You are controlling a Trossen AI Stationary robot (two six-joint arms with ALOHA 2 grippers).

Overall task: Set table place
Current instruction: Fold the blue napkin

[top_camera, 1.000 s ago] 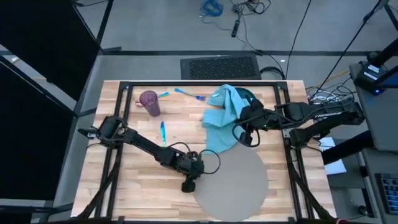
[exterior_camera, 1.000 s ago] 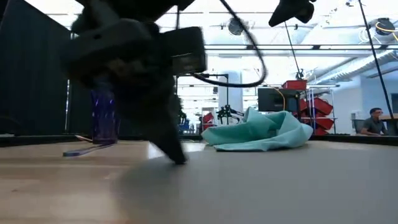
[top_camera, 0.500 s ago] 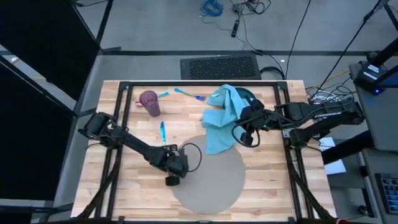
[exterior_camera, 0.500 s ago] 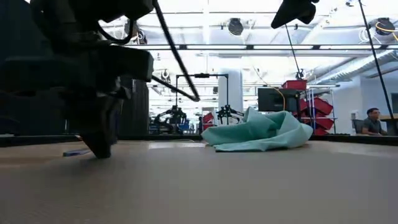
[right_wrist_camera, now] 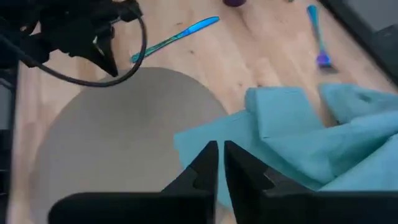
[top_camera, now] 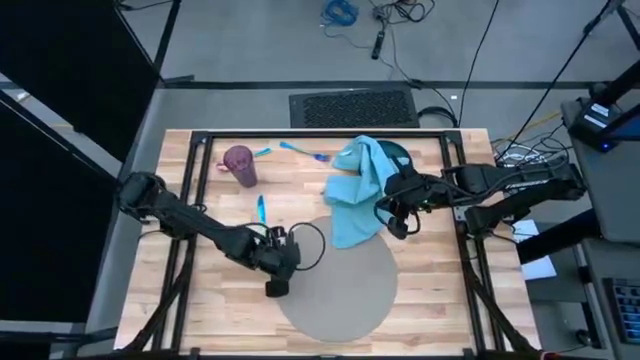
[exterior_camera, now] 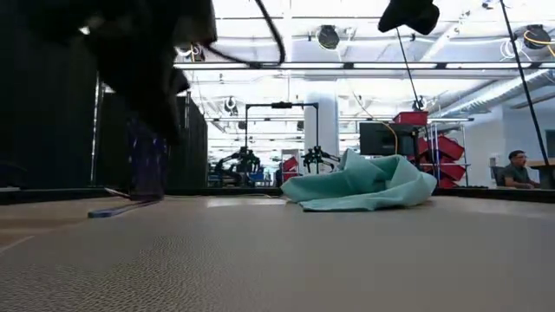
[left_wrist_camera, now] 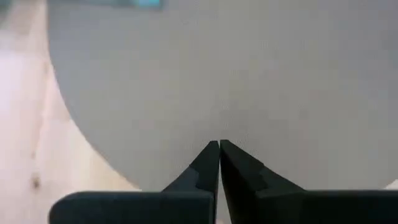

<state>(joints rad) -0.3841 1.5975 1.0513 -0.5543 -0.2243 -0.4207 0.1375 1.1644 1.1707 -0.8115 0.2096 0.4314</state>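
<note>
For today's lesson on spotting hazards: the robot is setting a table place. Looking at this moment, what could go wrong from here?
1. The teal cloth overlaps the far edge of the grey placemat, so moving the mat further may drag or bunch the cloth.
2. The left gripper, fingers shut, sits at the placemat's edge in the high view; whether it grips the mat is unclear, so the mat could slip.
3. The right gripper hovers over the cloth and may snag it.

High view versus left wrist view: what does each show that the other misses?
Only the high view shows the purple cup and the right tool above the teal cloth. Only the left wrist view shows the left tool shut, with nothing between its fingers. Both show the grey placemat on the table.
</note>
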